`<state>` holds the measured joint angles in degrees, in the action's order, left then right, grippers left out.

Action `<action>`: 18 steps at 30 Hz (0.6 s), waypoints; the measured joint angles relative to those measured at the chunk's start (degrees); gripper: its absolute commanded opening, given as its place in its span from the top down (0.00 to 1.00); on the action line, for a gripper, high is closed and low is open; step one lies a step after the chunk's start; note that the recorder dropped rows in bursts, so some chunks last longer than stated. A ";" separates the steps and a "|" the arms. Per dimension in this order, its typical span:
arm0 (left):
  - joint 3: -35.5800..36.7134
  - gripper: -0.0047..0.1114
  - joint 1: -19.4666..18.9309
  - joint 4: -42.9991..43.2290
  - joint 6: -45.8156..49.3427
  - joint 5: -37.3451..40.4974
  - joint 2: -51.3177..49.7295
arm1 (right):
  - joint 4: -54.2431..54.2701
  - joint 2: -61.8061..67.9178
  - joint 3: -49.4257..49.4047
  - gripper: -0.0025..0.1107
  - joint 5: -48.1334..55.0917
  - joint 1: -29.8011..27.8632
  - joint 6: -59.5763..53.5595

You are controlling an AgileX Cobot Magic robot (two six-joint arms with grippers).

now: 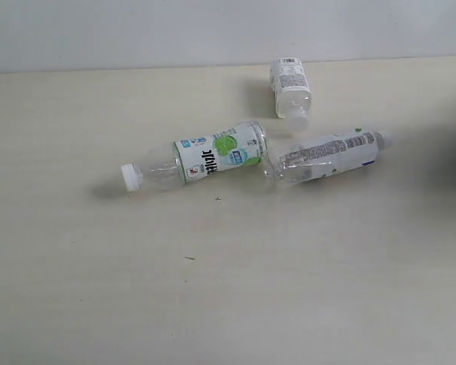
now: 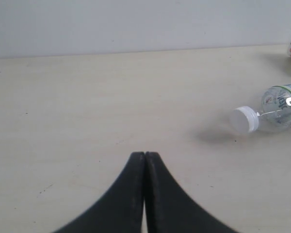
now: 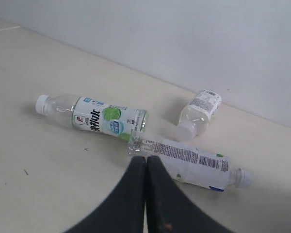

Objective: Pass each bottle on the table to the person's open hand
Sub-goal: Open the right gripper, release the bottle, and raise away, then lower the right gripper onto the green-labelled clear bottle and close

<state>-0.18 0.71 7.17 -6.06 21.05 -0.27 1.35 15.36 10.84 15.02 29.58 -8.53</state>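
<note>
1. The left gripper (image 2: 144,156) and right gripper (image 3: 146,159) are both clenched and empty. Coming down like that would knock a bottle away, not grasp it.
2. The green-label bottle (image 1: 213,158) lies on its side on the bench (image 1: 99,289). The long white-label bottle (image 1: 330,154) is at its 3 o'clock, their bases almost touching, so lifting one probably rolls the other.
3. The short bottle (image 1: 290,87), at 1 o'clock, also lies flat and could roll if nudged.

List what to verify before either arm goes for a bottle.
1. Left gripper open for a grasp: not ok, shut and empty.
2. Right gripper open: not ok, shut and empty.
3. Green-label bottle free to grab: ok, nothing near its capped end.
4. Long white-label bottle clear of its neighbour: cannot tell, their bases lie close.
5. Short bottle apart from the others: ok, a gap shows.
6. Person's open hand ready: cannot tell, not in view.
</note>
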 measured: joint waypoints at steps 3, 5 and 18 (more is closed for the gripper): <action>0.00 0.94 0.00 0.00 0.00 0.00 0.00 | 0.39 -1.33 -0.55 0.98 -1.05 0.26 0.00; 0.00 0.94 0.00 0.00 0.00 0.00 0.00 | 1.57 -2.43 -0.55 0.98 -1.22 0.35 0.11; 0.00 0.94 0.00 0.00 0.00 0.00 0.00 | 3.03 -14.63 -0.55 0.98 -0.62 0.35 0.11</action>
<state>-0.18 0.71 7.17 -6.06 21.05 -0.27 4.38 0.73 10.29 14.40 29.93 -8.42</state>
